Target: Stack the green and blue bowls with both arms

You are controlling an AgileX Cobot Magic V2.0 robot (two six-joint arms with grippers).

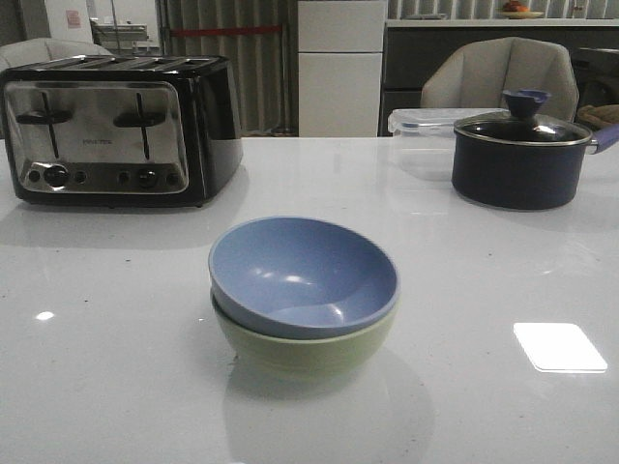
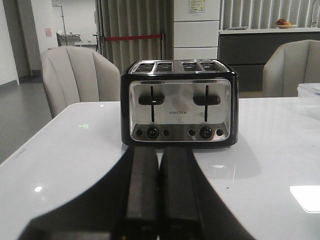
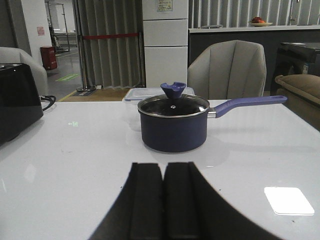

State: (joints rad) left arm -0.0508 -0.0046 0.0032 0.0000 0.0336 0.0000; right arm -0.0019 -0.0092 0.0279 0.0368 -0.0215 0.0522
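Where the white table [image 1: 116, 387] reaches its near middle, two bowls sit nested as one stack: one blue bowl [image 1: 302, 275] rests inside one green bowl [image 1: 308, 350], slightly tilted, its rim riding above the green rim. One black and silver toaster [image 1: 116, 128] stands far left. One dark lidded pot [image 1: 522, 159] stands far right, with one clear plastic container [image 1: 418, 130] just behind it. Bare tabletop surrounds the stack on all sides, well apart from toaster and pot. Neither arm shows in the front view. The left gripper [image 2: 159, 195] has its jaws pressed together, holding nothing, facing the toaster. The right gripper [image 3: 164, 200] is likewise closed and empty, facing the pot.
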